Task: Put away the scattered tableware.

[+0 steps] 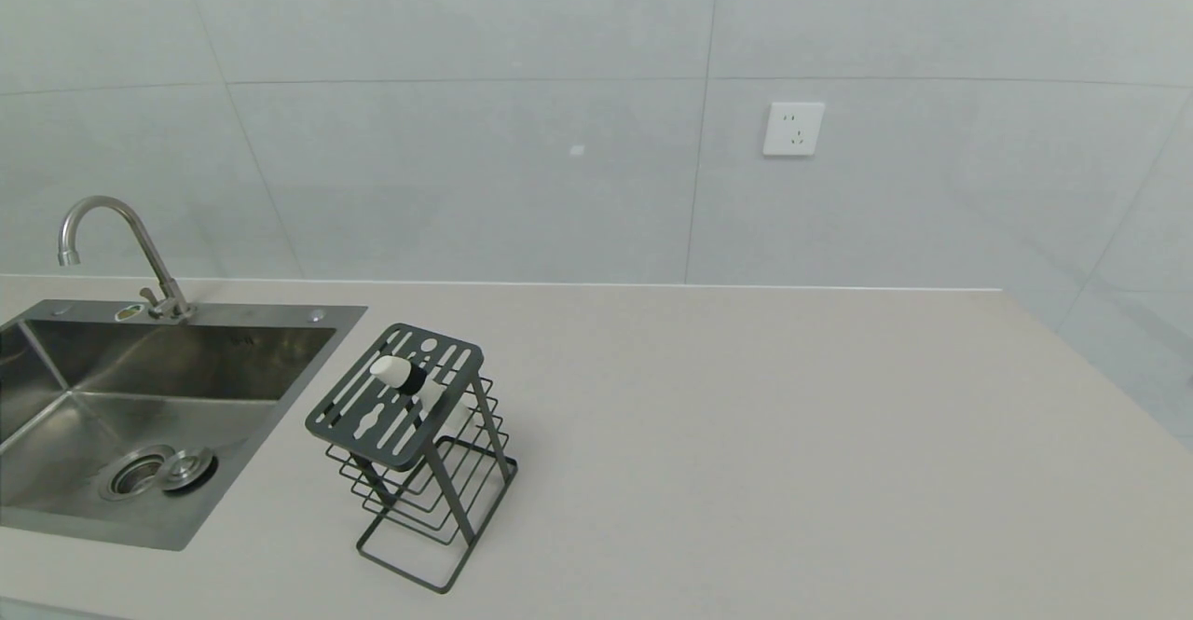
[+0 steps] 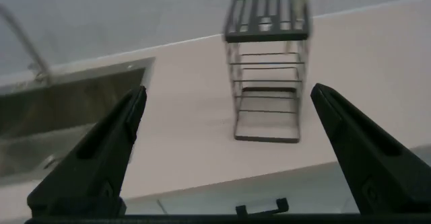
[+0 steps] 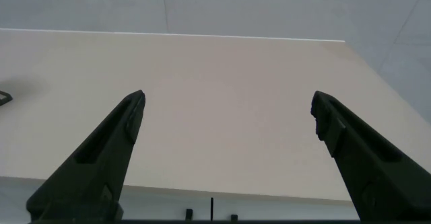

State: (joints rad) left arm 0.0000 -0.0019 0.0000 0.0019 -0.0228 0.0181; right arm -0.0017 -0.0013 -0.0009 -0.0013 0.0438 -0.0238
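A dark wire cutlery rack with a slotted top stands on the beige counter, just right of the sink. A utensil with a white handle and a black band sticks up through one slot. In the left wrist view my left gripper is open and holds nothing, back from the counter's front edge, with the rack beyond its fingers. My right gripper is also open and holds nothing, back from the front edge of the bare right part of the counter.
A steel sink with a drain and a curved faucet takes up the counter's left end. A tiled wall with a white socket backs the counter. The counter ends at the right.
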